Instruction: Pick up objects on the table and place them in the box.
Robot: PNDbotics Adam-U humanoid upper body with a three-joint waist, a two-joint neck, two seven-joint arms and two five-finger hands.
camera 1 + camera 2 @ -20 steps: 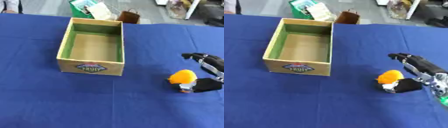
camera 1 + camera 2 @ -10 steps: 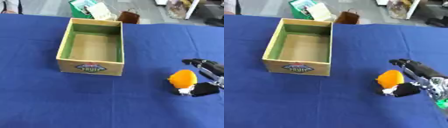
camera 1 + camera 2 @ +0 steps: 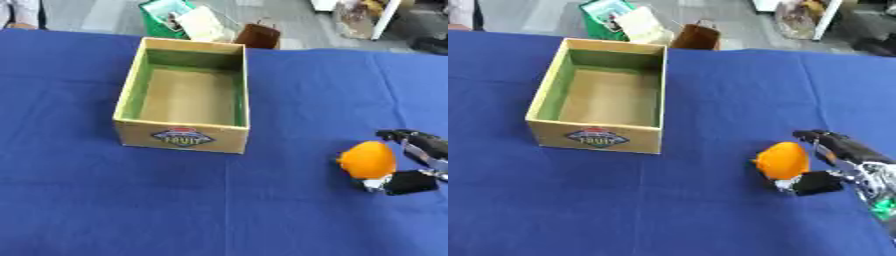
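Note:
An orange (image 3: 367, 159) lies on the blue tablecloth at the right, well clear of the box. My right hand (image 3: 852, 159) comes in from the right edge and brackets it. The black thumb (image 3: 411, 182) presses against the fruit's lower right side, and the fingers (image 3: 409, 137) reach over its upper right side. The open cardboard fruit box (image 3: 182, 138), green inside, stands left of centre and holds nothing. My left hand shows in neither view.
Blue cloth (image 3: 105, 200) covers the whole table, with bare room in front of the box and between it and the orange. Beyond the far edge, on the floor, stand a green crate (image 3: 179, 20) and a brown bag (image 3: 255, 36).
The right hand's fingers have come down closer to the orange and the thumb has drawn in under it. The orange has stayed where it was. The box has stayed put.

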